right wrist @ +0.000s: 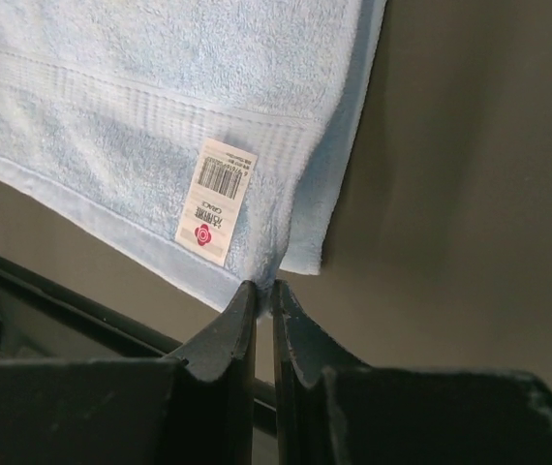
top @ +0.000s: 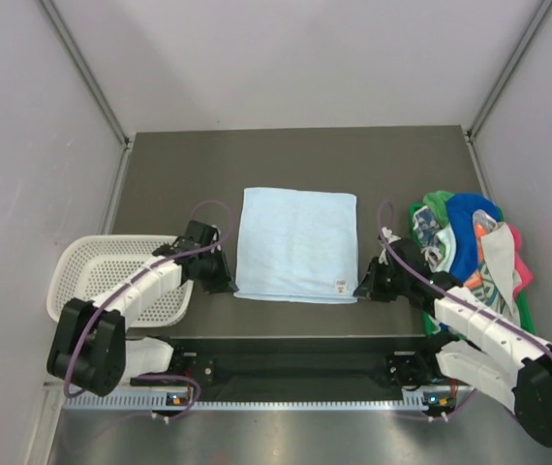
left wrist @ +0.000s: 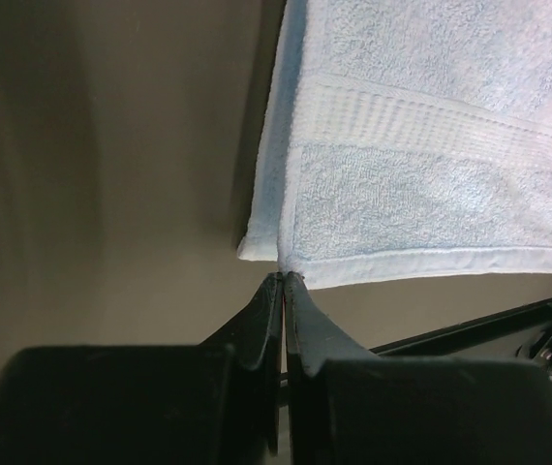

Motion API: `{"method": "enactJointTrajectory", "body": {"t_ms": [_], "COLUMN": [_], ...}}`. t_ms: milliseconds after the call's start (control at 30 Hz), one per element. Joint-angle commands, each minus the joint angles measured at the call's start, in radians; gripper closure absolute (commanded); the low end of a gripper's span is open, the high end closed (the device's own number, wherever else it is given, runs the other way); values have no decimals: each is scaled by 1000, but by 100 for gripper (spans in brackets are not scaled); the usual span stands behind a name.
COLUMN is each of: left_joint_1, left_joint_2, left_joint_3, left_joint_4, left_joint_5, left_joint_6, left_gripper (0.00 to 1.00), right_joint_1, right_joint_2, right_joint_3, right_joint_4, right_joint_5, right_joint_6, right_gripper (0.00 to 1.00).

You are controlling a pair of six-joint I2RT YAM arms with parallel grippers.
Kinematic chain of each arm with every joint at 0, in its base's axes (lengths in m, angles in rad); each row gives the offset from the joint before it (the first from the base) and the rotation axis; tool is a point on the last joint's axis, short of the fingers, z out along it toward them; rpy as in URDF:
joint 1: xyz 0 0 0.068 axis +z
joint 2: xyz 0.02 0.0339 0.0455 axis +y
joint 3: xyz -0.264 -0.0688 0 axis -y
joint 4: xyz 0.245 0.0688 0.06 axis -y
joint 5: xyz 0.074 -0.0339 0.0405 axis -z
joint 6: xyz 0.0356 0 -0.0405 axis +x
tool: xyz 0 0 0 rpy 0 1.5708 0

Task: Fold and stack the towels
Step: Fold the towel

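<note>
Folding is judged in hand: pale blue towel (top: 295,242) laid flat, near-left corner met by left gripper (left wrist: 283,281) with jaws together, near-right corner nipped by right gripper (right wrist: 262,289), both to be let go at the near edge; left of it, white mesh basket (top: 73,257) seen empty; right of it, towel heap (top: 465,247).

Reaches forward and low with both arms, elbows bent outward, forearms angled inward toward each other. Holds the left gripper (left wrist: 284,279) with jaws pressed flat together, tips pointing ahead and down. Holds the right gripper (right wrist: 262,287) almost as tight, only a hairline slit between the fingers (right wrist: 228,334). Sets both wrists well apart, about level with each other.
</note>
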Motion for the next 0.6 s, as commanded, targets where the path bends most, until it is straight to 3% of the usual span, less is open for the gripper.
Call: {"method": "enactJointTrajectory", "body": {"t_ms": [0,233,467,567], "left_joint_1": [-3,-3,-1,-1], "left_joint_2": [12,26,-3,40], "left_joint_3": [2,38,196,273], "left_joint_4": [-14,-58,-143,-89], "left_joint_5": [-6,0,-47,-66], "left_joint_6": [-17,5,54,54], "left_gripper": [95,78,73,71], "right_joint_1": [19,23,22,-22], "right_joint_2": [1,2,-27,51], "right_joint_3": [-11,-16,63,168], "right_joint_4": [25,3,-81,-84], "right_joint_5": [6,5,36,121], "right_joint_6": [20,3,-34,-75], "right_gripper": [97,72,55,52]}}
